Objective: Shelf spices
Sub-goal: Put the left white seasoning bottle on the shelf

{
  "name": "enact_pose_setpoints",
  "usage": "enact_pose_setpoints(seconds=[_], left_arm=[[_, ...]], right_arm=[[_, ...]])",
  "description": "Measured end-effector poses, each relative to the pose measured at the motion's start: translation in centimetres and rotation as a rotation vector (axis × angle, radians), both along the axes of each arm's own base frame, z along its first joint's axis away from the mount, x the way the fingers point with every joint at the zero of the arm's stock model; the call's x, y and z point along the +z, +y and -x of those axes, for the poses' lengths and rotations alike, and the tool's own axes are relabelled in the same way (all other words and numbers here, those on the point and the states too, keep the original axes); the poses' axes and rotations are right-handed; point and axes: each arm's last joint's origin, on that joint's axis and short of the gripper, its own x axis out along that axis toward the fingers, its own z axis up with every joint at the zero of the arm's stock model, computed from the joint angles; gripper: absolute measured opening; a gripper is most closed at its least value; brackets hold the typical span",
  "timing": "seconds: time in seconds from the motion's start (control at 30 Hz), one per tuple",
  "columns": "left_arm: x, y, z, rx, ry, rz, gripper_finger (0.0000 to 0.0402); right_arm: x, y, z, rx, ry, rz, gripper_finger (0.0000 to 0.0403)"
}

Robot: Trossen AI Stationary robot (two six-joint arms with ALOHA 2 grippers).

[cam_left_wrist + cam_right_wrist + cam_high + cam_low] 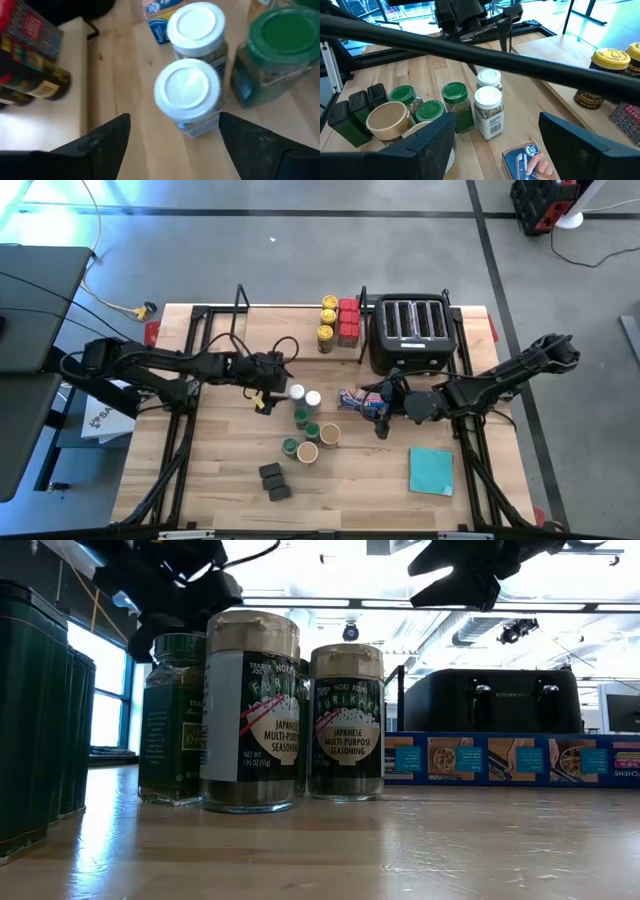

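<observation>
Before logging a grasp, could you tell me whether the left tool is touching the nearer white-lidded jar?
Apart: the left wrist view shows the white-lidded jar between the open left tool, with bare wood beside both fingers.

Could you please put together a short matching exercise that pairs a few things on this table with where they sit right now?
Things:
1. yellow-lidded jars
2. teal pad
3. dark grey blocks
4. left gripper

Places:
A. near the table's front edge, below the jar cluster
B. on the shelf board beside the red tins
C. open, next to the white-lidded jars
D. front right, below the toaster

Pairs: 1-B, 2-D, 3-A, 4-C
</observation>
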Motion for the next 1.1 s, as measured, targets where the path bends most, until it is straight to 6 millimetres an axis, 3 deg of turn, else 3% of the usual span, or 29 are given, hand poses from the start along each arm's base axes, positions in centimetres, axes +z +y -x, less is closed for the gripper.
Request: enact_pose_setpoints(seconds=[0.17,0.6,1.0,1.1], left_arm=[[0.0,0.7,-0.5,-0.047,-0.04,0.032,0.0301],[-3.0,0.9,-2.7,-0.134,-0.02,0.12,0.0293],[-3.8,1.0,-3.3,-0.021,-0.028,0.226,0.0199],[-3.7,0.9,-3.3,0.018,-0.037,0.259,0.0194]], right_arm=[[0.0,0.0,0.0,-0.004,-0.004,-0.01,0.0281],[0.1,0.0,0.0,-0.009,-0.013,-0.025,0.0281],[0.0,0.0,0.0,-0.008,-0.011,-0.021,0.0281],[0.0,0.0,0.0,-0.007,-0.011,-0.019,0.0281]])
